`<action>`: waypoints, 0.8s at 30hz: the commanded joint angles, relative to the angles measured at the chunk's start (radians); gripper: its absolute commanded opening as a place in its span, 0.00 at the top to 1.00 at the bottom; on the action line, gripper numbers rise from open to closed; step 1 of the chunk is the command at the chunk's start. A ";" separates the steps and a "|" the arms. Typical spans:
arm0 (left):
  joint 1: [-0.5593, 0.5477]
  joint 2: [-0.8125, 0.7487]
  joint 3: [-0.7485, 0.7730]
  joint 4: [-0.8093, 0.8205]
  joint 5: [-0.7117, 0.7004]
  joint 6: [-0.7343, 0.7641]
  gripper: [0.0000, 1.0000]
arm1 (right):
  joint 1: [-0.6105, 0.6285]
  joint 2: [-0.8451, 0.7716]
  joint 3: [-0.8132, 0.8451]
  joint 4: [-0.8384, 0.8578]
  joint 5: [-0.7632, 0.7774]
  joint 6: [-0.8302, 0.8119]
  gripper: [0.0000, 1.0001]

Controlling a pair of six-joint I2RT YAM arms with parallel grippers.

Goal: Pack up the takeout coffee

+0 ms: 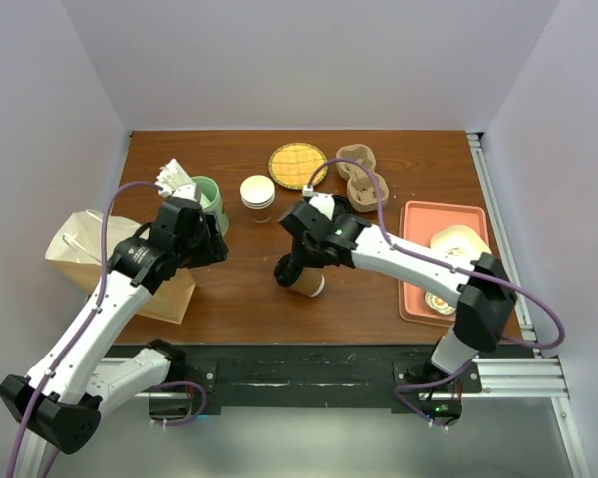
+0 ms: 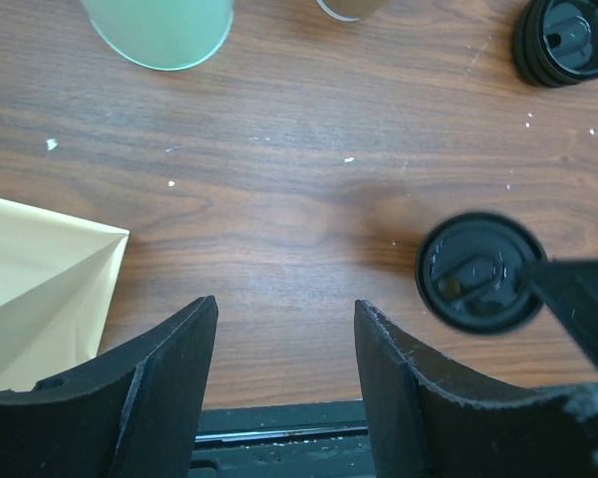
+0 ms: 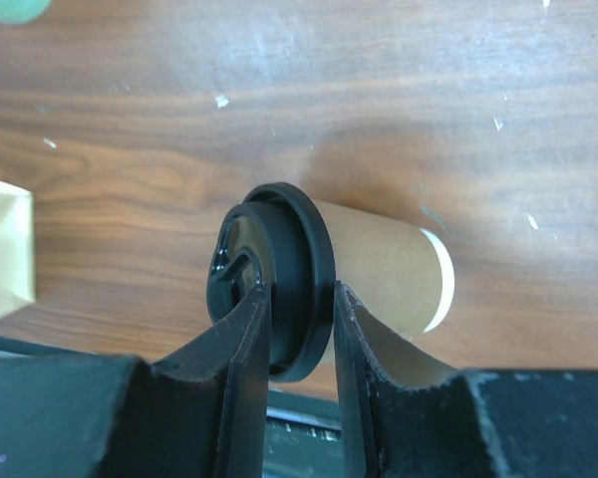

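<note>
Pinching the lid rim of the takeout coffee [image 3: 379, 264], right fingers [image 3: 237, 373] sit narrow; left fingers [image 2: 169, 363] gape.

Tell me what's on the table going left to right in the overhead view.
Paper bag, pale green cup, white-topped cup, takeout coffee, cardboard cup carrier, pink tray.

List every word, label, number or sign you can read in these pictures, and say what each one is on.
No text can be read in any view.
The coffee cup: plain brown paper, no print showing.
Its black lid: raised marks, too blurred to read.
The paper bag: blank on the sides that show.
The items on the pink tray: any markings are too small to read.
</note>
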 commanded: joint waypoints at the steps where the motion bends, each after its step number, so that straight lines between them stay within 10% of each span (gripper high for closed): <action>1: -0.011 0.031 0.056 0.021 0.061 0.031 0.37 | -0.035 -0.137 -0.154 0.365 -0.086 -0.032 0.77; 24: -0.052 0.092 -0.165 0.383 0.506 0.028 0.37 | -0.112 -0.468 -0.826 0.967 -0.182 0.158 0.64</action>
